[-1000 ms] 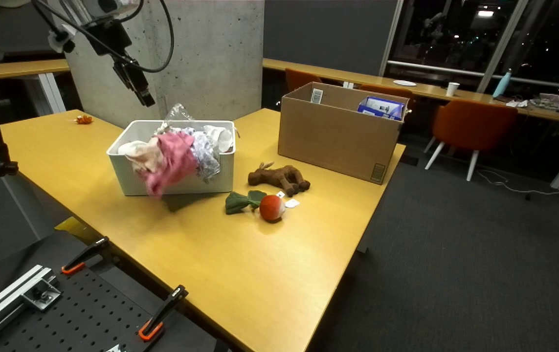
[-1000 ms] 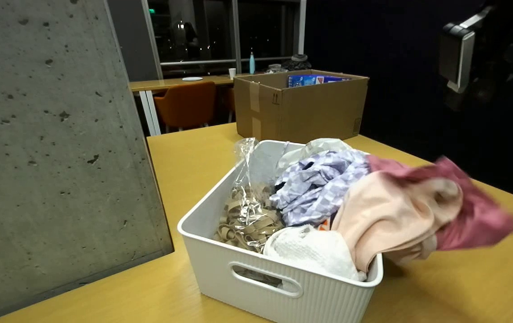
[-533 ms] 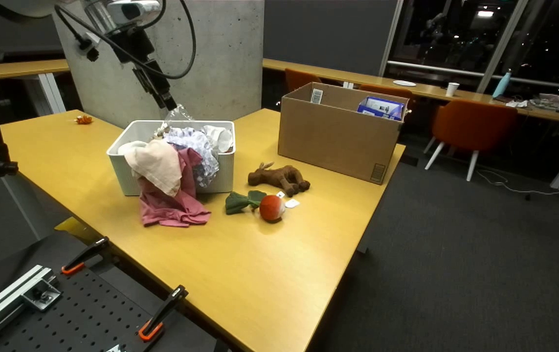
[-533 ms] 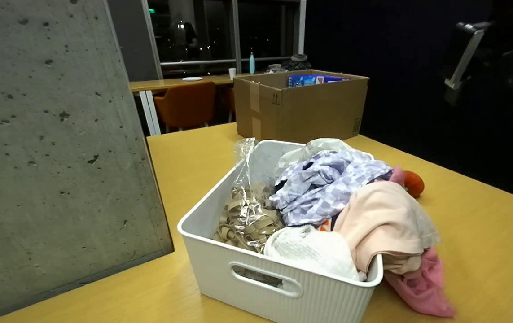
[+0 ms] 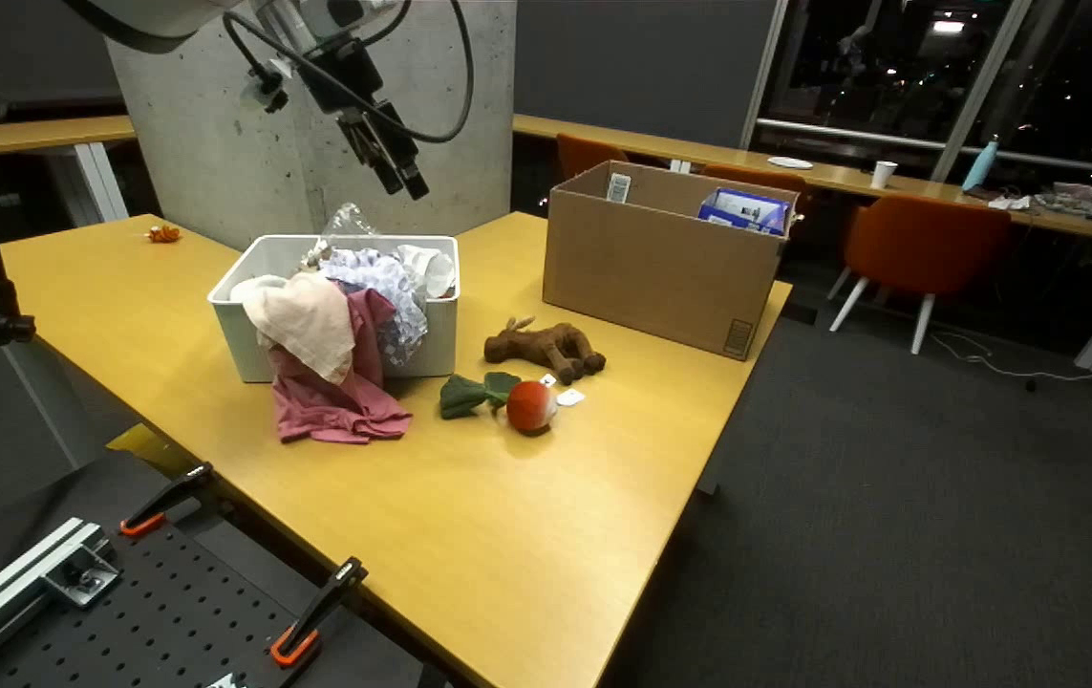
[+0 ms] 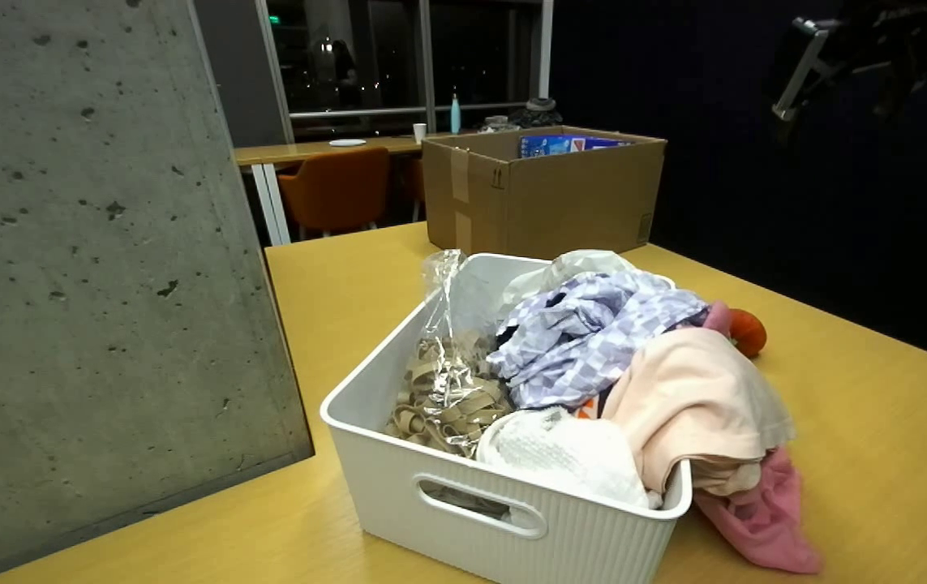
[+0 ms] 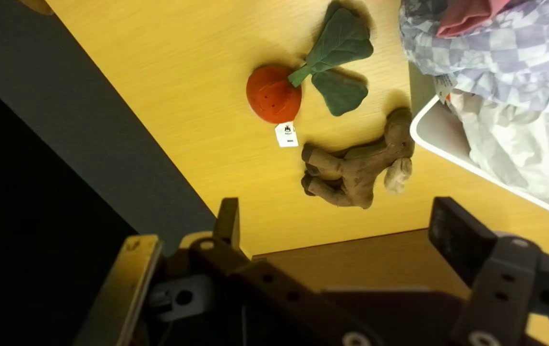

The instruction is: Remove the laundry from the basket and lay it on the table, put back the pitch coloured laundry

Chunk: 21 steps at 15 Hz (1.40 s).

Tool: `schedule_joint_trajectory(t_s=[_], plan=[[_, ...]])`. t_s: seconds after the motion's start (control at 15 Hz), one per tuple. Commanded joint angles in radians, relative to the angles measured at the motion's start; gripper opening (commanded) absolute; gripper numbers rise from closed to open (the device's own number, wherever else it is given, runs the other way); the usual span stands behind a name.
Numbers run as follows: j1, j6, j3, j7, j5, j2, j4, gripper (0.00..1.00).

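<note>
Since the peach cloth point(image 5: 302, 320), probably the piece to go back, partly covers the pink cloth point(image 5: 345, 416), both hanging over the rim of the basket point(image 6: 382, 478), unloading likely goes best by gripping a deep fold of pink and lifting before pulling, lest the basket slide. The end effector point(image 7: 334, 221), jaws well apart, holds nothing. Against a second ago, the pink cloth lies slack, its end on the tabletop point(image 5: 507, 545), not in mid-air, and the end effector stands nearer the cardboard box point(image 5: 651, 272).
</note>
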Motion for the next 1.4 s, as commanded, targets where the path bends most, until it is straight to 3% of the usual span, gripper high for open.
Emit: schedule_joint_trajectory(t_s=[0.0, 0.27, 0.53, 0.87, 1.07, 1.33], plan=[[0.008, -0.001, -0.015, -0.012, 0.005, 0.013, 0.011, 1.0], [0.017, 0.031, -0.011, 0.002, 0.009, 0.018, -0.012, 1.0], [0.083, 0.051, 0.032, 0.168, -0.012, 0.037, -0.036, 1.0], [0.146, 0.168, 0.059, 0.356, 0.004, 0.061, -0.104, 1.0], [0.153, 0.263, 0.05, 0.401, 0.014, 0.09, -0.134, 1.0], [0.16, 0.369, 0.013, 0.415, -0.049, 0.168, -0.091, 1.0]])
